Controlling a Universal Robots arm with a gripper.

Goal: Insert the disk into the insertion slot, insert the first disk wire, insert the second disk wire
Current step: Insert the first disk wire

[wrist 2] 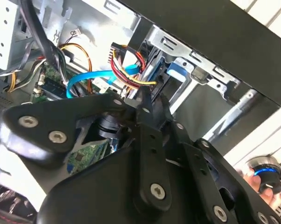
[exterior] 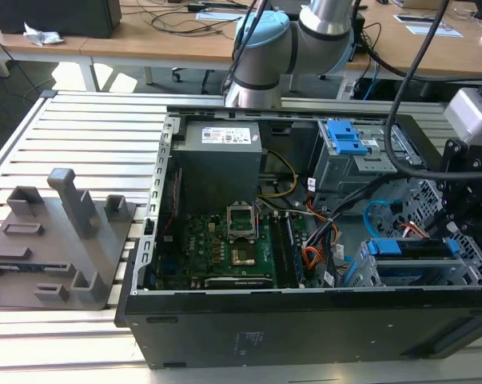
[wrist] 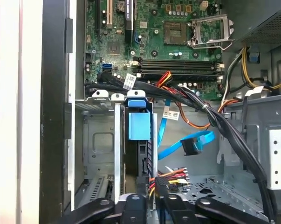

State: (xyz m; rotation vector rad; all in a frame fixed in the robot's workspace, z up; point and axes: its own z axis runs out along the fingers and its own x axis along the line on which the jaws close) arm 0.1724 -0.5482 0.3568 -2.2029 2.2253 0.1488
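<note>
Pincer (wrist: 149, 201) at edge of disk (wrist: 140, 128)

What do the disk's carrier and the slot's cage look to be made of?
The carrier looks like bright blue plastic, with a smooth, moulded surface. The cage looks like bare grey sheet metal, judging by its thin folded walls with punched cut-outs.

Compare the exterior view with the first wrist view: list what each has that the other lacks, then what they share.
From the exterior view: the grey stand on the slatted table, and the arm's pale blue joint. From the first wrist view: the blue cable's plug, and the red-and-yellow wire bundle beside the end effector. In both: the circuit board, and the disk sitting in the metal slot.
</note>
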